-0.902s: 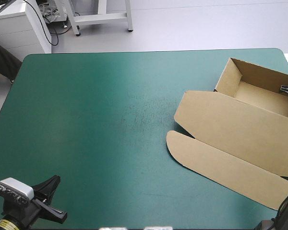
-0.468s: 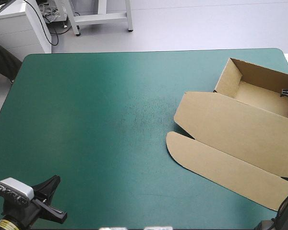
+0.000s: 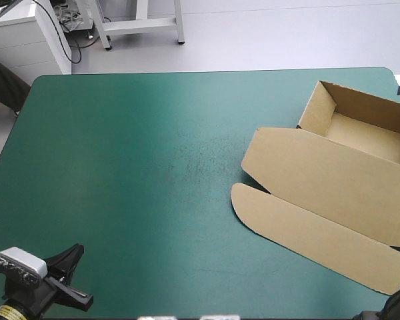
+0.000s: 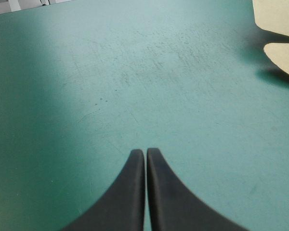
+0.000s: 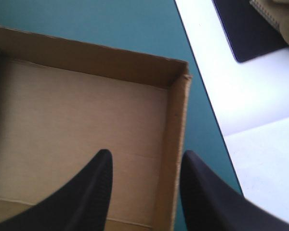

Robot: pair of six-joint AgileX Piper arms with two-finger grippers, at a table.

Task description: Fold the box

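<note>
Released over the box's (image 5: 77, 106) wall, the right end effector (image 5: 147, 154) could shove it off the desk (image 3: 120, 167) (left end effector (image 4: 145, 151) clenched).

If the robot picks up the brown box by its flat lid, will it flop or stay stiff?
The box is thin board with creases, so the lid would probably bend at its fold rather than stay straight. It looks empty, so likely light and easy to slide on the smooth table. The raised walls should keep the tray part firmer.

Teal-green table (image 3: 120, 167), open brown box (image 3: 320, 175) near its right edge
</note>
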